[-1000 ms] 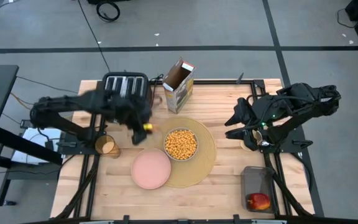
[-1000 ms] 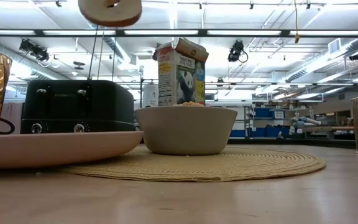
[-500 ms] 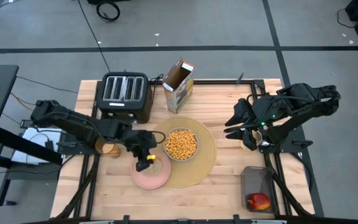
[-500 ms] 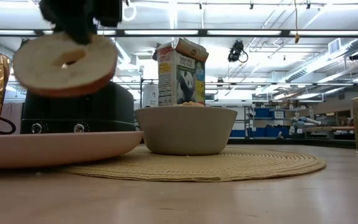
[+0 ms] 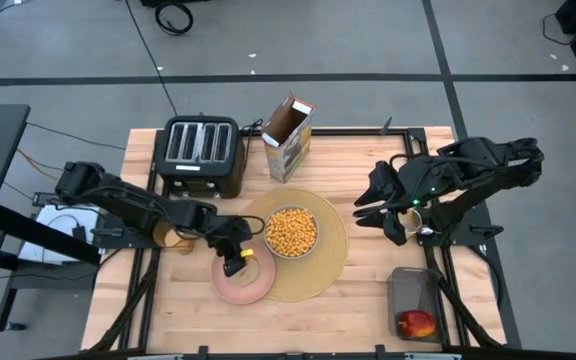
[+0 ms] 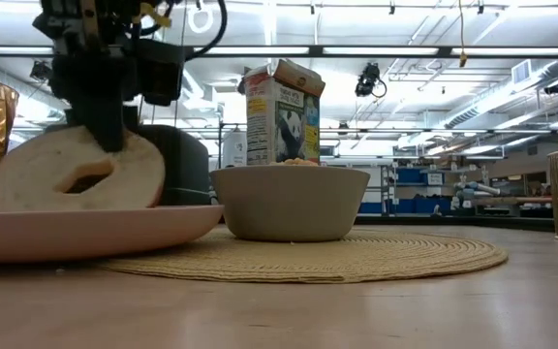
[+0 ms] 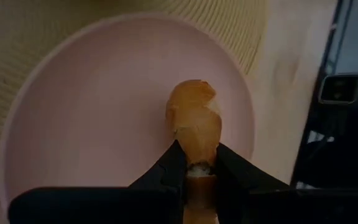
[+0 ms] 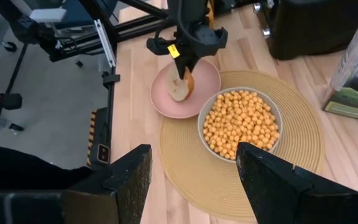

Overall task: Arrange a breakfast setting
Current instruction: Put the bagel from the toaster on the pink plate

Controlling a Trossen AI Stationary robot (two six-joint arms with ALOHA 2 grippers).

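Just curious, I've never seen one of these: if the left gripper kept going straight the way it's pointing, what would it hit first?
Most likely the round pink plate. The left gripper points down at it, shut on the round bread piece, whose lower edge seems at the plate already.

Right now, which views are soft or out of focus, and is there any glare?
Low view: the near tabletop is blurred, and ceiling strip lights glare behind the cereal box. Left wrist view: the left tool clamping the bread piece looks soft, as does the pink plate. High view: even light, no glare.
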